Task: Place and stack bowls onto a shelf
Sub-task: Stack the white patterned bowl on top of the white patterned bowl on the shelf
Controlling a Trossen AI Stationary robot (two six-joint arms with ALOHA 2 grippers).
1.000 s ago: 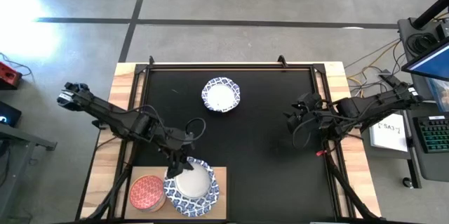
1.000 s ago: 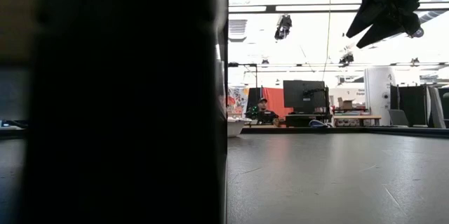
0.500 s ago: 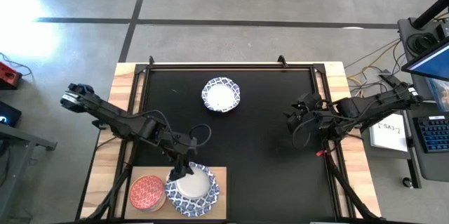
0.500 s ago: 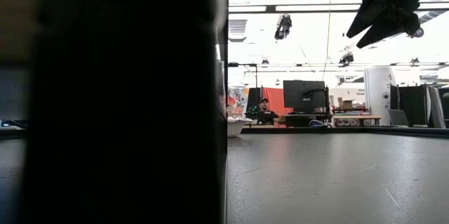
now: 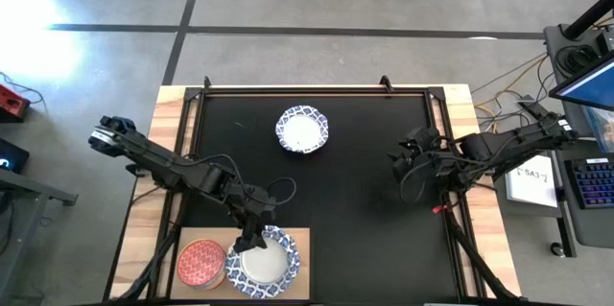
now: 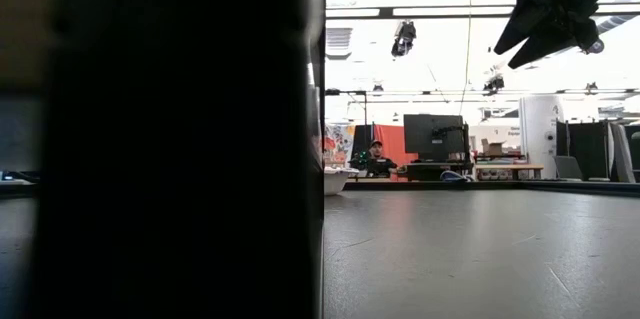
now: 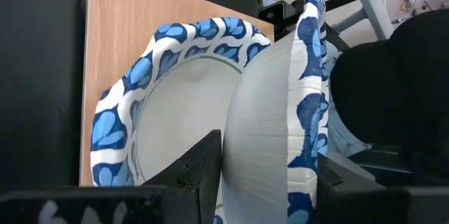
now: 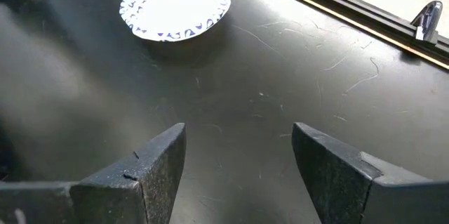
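Step in hand, as I read it: stacking a blue-rimmed white bowl on the shelf.

Left gripper (image 5: 251, 242) is over the flat light-wood shelf board (image 5: 301, 240) at the mat's 7 o'clock corner. In the left wrist view its fingers (image 7: 203, 164) bracket the wall of a white bowl with blue petal-pattern rim (image 7: 298, 104), tilted on edge. One finger is inside the bowl, one outside. Jaws look partway apart around the wall; I can't tell if they are clamped on it or have let go. This held-or-released bowl sits in or against a second blue-rimmed white bowl (image 7: 165, 112) lying on the board.

On the board at 9 o'clock from that stack: a red-pink patterned round bowl (image 5: 200, 262), touching or just beside the stack.

One more blue-rimmed white bowl (image 5: 303, 129) sits alone on the black mat (image 5: 374, 248) at its 12 o'clock side, well apart from the shelf.

Right gripper (image 5: 395, 159) hangs above the mat at 3 o'clock, jaws open, nothing between them. The right wrist view shows only bare mat and the lone bowl ahead.

Next move calls for:
- let the tilted bowl drop flat and nest, then open the left jaws clear of the rim
- lift straight off so the stack isn't dragged
- fetch the 12 o'clock bowl; either arm looks able to reach it

Risk: the rim may catch on a finger and tip the stack.
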